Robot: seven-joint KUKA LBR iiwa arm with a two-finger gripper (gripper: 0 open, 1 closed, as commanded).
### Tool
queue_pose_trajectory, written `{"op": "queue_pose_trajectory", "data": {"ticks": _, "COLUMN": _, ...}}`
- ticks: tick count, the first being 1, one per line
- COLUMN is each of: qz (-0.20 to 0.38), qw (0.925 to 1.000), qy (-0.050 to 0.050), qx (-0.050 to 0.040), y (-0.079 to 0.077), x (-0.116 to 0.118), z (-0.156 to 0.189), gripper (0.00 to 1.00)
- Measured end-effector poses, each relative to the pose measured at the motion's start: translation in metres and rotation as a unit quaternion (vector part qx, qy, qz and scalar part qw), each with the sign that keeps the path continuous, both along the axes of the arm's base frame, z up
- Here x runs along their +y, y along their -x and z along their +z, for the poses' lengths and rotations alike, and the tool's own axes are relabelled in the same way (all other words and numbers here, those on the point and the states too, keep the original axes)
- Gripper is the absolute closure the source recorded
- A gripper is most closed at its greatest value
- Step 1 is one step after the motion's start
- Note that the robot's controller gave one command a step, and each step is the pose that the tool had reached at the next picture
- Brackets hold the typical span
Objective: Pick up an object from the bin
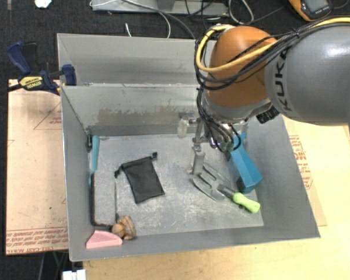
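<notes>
Robotics lab: KUKA arm (pixel 321 74) over grey metal bin (pixel 181 220) (cables (pixel 185 2) strewn on dark floor (pixel 23 37)).

Bright even light, soft faint shadows

**Grey ground, bright bits**

The bin (pixel 175 214) is dull grey, scuffed pale. The pouch (pixel 141 179) is black. Right of the pouch: a blue block (pixel 247 169) and a silver tool (pixel 226 192) with a green handle. Below-left of it: a pink wedge (pixel 103 240), a tan shell (pixel 125 228). Left: a teal pen (pixel 94 153).
</notes>
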State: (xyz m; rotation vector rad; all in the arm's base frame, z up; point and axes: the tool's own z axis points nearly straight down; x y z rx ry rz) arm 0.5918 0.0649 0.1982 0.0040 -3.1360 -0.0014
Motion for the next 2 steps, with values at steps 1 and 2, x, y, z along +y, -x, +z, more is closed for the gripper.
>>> {"op": "queue_pose_trajectory", "data": {"ticks": 1, "qz": -0.001, "qw": 1.0000, "qy": 0.000, "qx": -0.0035, "y": -0.001, "x": 0.000, "z": 0.005, "gripper": 0.00}}
{"op": "queue_pose_trajectory", "data": {"ticks": 2, "qz": 0.003, "qw": 0.9999, "qy": 0.000, "qx": -0.0099, "y": -0.002, "x": 0.009, "z": -0.010, "gripper": 0.00}}
